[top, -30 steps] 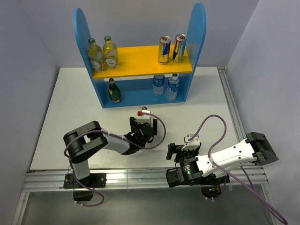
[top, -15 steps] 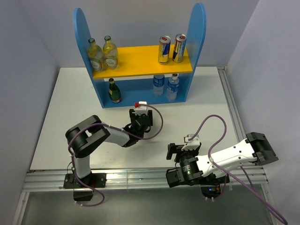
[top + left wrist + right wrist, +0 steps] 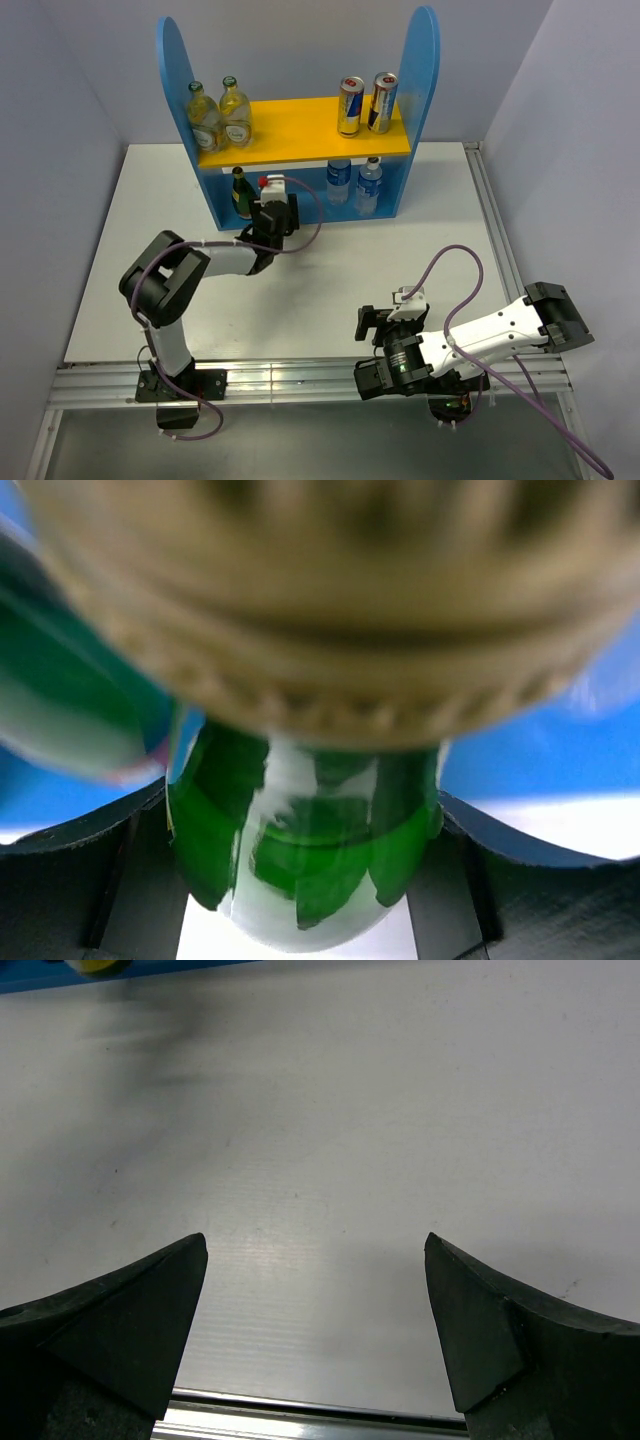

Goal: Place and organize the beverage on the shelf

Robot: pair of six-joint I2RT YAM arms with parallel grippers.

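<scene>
Seven drinks already on the shelf (image 3: pixel 300 128), sorted by kind: two pale bottles (image 3: pixel 207 125) at 11 o'clock on the yellow board, two cans (image 3: pixel 350 108) at 1 o'clock, two water bottles (image 3: pixel 340 182) under the cans on the blue base, one green bottle (image 3: pixel 243 193) under the pale pair. One more to place: a gold-capped bottle (image 3: pixel 310 850), also green glass, clamped between the fingers (image 3: pixel 90 880) of the left gripper (image 3: pixel 270 203) at the lower bay, just beside the green one, likely to keep like with like. Too blurred in the wrist view to say whether set down on the base. Right gripper (image 3: pixel 315 1305) spread wide over bare table (image 3: pixel 330 1110) at 5 o'clock, grasping nothing, seemingly parked clear of the working arm
</scene>
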